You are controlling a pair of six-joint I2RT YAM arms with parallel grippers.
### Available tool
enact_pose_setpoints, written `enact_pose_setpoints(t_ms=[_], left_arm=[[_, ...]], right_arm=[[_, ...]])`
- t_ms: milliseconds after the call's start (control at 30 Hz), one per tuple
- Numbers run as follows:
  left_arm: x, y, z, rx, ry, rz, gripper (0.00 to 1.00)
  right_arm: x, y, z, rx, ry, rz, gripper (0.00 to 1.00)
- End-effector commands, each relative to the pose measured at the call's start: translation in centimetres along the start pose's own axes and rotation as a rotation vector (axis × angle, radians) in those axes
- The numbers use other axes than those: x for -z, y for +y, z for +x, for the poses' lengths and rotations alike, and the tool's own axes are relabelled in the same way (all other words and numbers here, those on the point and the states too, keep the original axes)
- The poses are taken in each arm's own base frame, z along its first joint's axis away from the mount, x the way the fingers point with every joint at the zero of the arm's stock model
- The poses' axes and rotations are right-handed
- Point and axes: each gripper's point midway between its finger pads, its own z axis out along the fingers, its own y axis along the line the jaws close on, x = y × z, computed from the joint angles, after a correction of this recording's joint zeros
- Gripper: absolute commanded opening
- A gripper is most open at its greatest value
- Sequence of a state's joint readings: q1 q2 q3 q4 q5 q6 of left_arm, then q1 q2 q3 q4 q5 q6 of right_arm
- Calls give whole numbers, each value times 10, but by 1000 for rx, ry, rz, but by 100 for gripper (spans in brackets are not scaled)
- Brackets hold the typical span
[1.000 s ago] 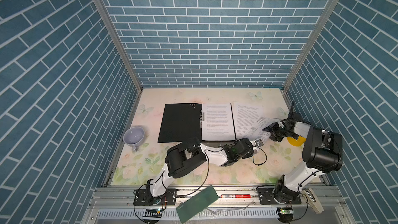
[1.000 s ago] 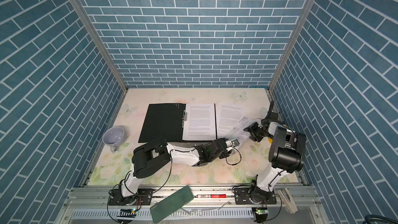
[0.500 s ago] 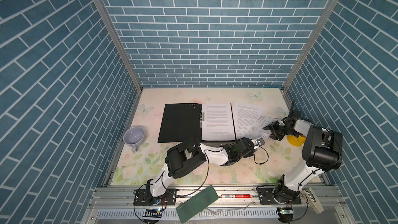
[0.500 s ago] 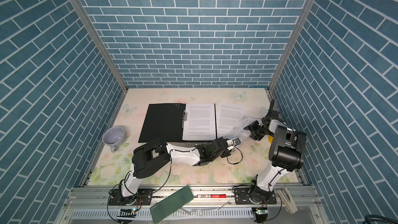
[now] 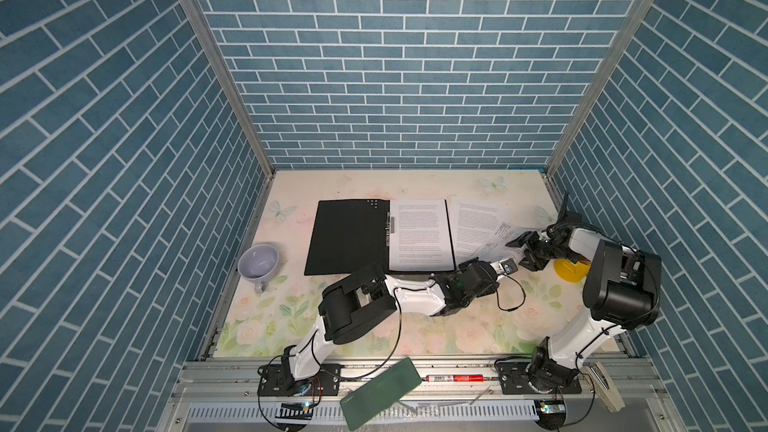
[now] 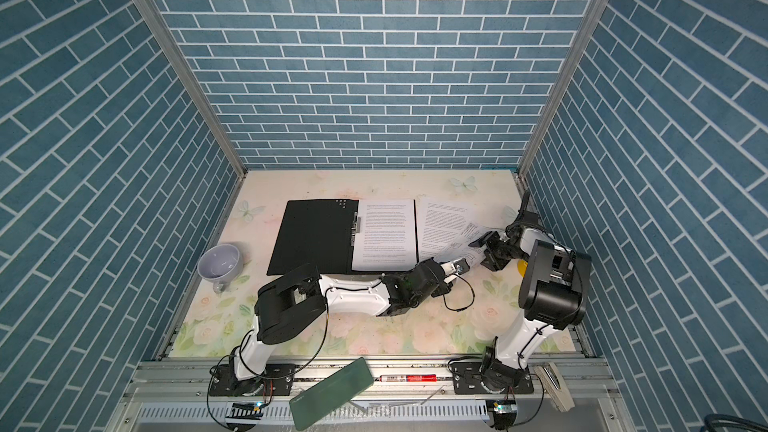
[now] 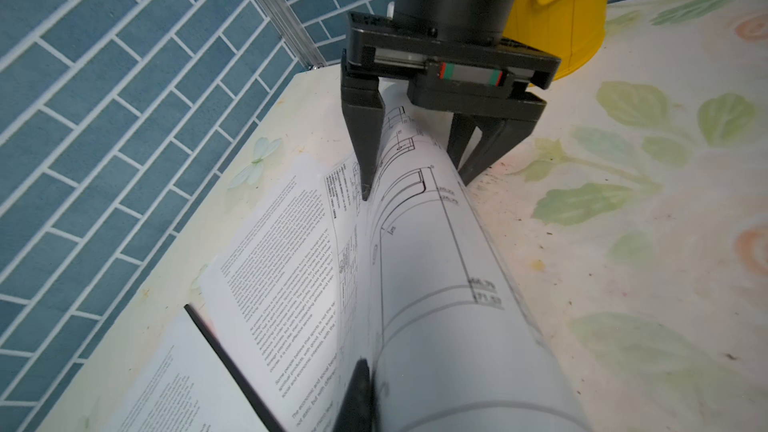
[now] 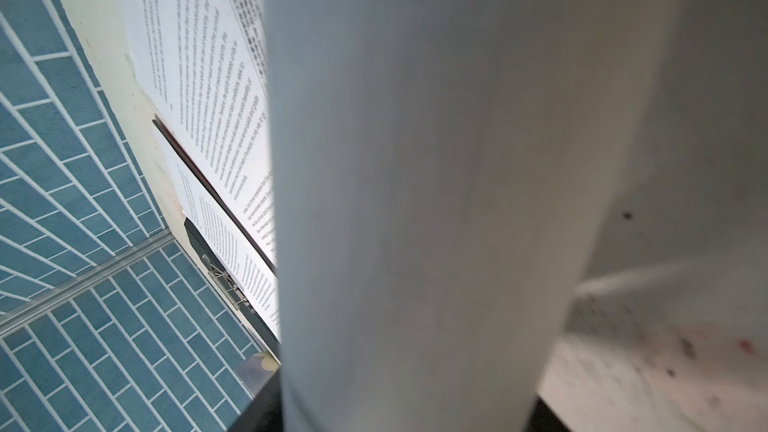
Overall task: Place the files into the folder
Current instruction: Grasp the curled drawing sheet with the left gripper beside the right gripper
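The folder (image 5: 349, 236) lies open, black inside up, metal clip (image 8: 224, 280) at its spine. One text sheet (image 5: 422, 234) rests on its right half; a second text sheet (image 5: 476, 224) lies on the table just right of it. The drawing sheet (image 7: 440, 268) is curled up off the table between both grippers. My left gripper (image 5: 507, 264) is shut on its near edge; only one finger (image 7: 358, 392) shows, pressed to the paper. My right gripper (image 7: 415, 189) straddles the far end of the curl, open, fingers wide apart. In the right wrist view the blurred sheet (image 8: 436, 180) hides the jaws.
A yellow bucket (image 5: 571, 270) stands right behind the right gripper by the right wall. A lilac cup (image 5: 258, 261) sits at the table's left edge. A dark green slab (image 5: 380, 392) and a red marker (image 5: 455, 378) lie on the front rail.
My left gripper has closed on the drawing sheet's edge. The right gripper's jaws have spread wider around the sheet. Both arms stay nearly where they were.
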State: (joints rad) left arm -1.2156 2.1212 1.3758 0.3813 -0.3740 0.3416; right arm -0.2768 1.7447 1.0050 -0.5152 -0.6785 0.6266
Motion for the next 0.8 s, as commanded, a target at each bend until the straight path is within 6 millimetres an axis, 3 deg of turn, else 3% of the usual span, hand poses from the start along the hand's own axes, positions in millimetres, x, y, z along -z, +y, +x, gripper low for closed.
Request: enact_pose_setpoints(t_ms=[0,267,767], left_arm=[[-3,5,1,-48,52,-38,10],[-12,12,0,-74,108,-79,7],[-14,9,3,-54,144,-64,6]], right_arm=[[15,11,-4,14,-12,-18,70],[30,15,-4,-5,-29,-39,75],[45,10,5,-72,-29,-62,74]])
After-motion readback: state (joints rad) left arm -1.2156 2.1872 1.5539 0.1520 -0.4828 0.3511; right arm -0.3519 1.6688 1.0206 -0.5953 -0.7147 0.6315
